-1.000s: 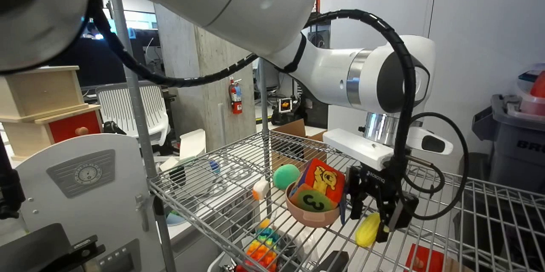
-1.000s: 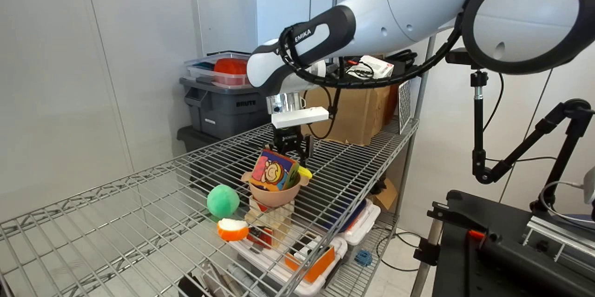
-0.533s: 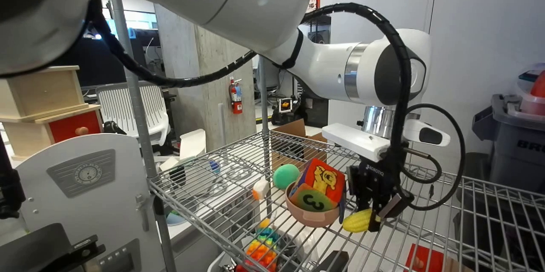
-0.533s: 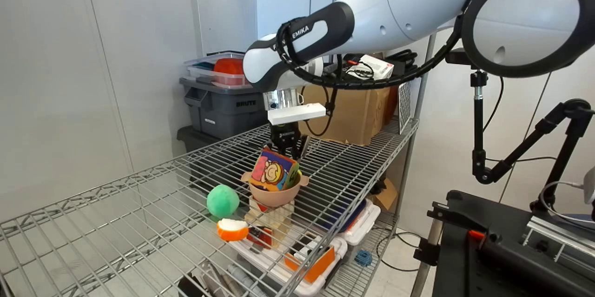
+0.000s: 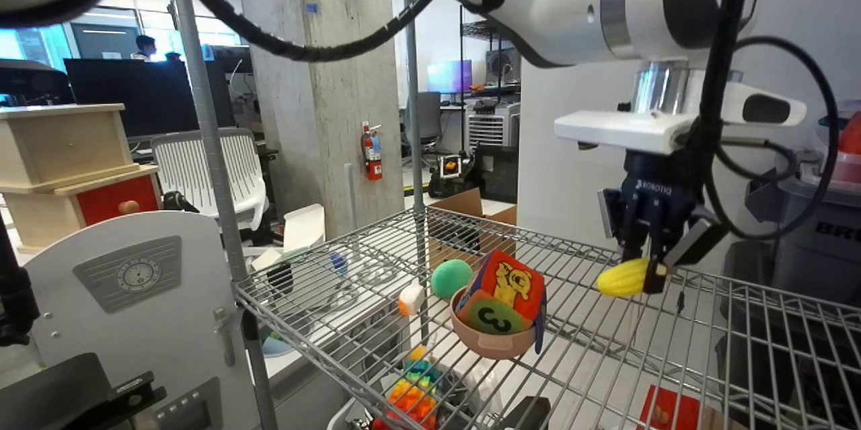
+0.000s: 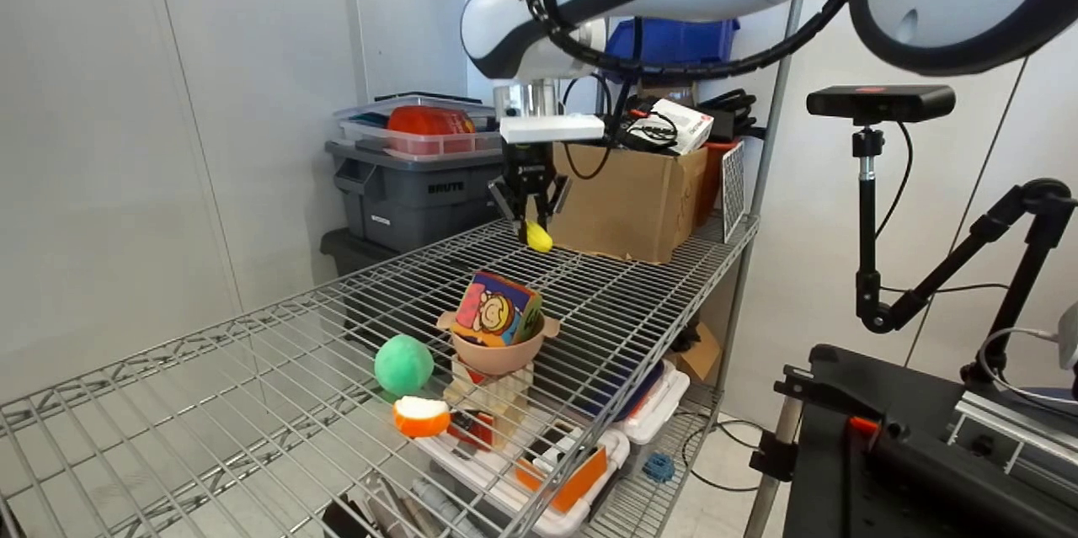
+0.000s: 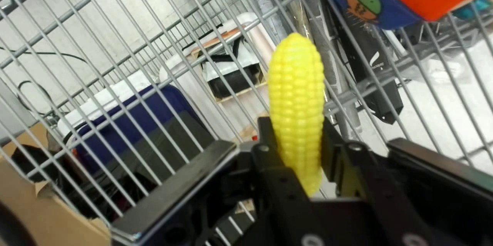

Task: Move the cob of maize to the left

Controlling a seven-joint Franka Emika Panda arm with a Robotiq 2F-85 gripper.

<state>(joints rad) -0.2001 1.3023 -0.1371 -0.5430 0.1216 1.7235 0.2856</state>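
**I have the cob of maize [image 5: 620, 279] in the air**

In an exterior view, my gripper [image 5: 642, 268] carries it above and apart from the bowl [image 5: 494, 345]; half a second ago it showed low, near that bowl, so I have risen and drawn away.

In an exterior view, it was almost hidden behind the picture block [image 6: 495, 312]; now it shows in plain sight over the wire shelf [image 6: 627, 380]. It is small here, so I can't judge well how high it hangs.

In the wrist view, my fingers [image 7: 265, 134] pinch it from both sides, with more than half its length jutting past the tips.

I take the pick-up as done; the leftward carry and the set-down look to remain.
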